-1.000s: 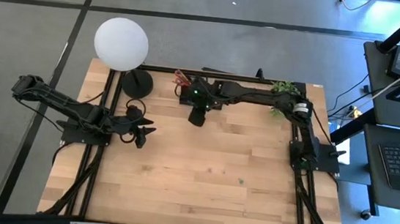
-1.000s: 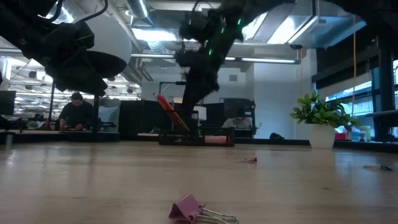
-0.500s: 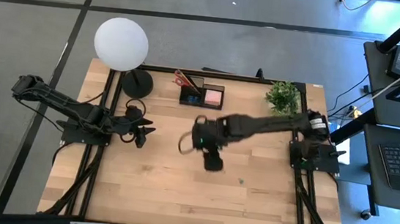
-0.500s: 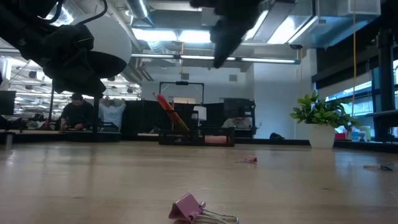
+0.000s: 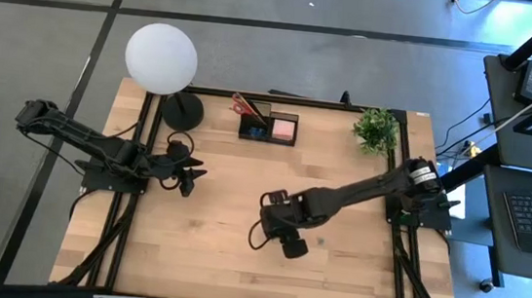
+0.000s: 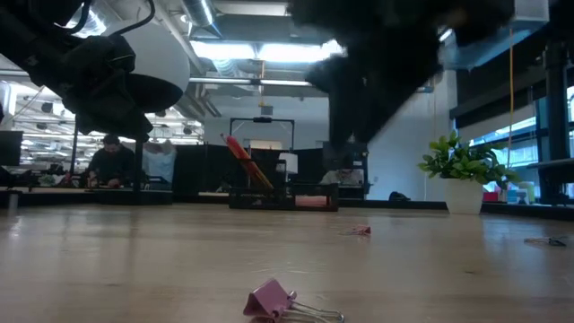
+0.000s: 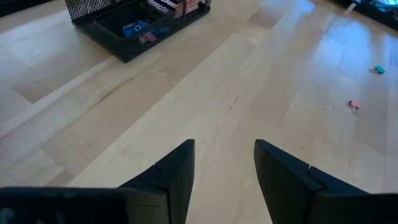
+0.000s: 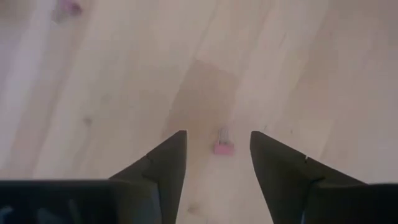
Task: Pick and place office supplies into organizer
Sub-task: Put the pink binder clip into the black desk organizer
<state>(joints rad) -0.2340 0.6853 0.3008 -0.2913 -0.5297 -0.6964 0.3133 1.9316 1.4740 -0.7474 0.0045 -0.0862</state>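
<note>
right tool [image 5: 294, 247] over table centre; organizer [image 5: 268, 127] at far edge

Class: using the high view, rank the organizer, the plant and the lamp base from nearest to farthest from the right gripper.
From the right gripper:
1. Organizer, at the far edge, middle.
2. Plant, far right corner.
3. Lamp base, far left corner.

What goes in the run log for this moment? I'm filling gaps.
right tool: open, above pink binder clip | left tool: open, idle at table's left | organizer: back edge
</note>
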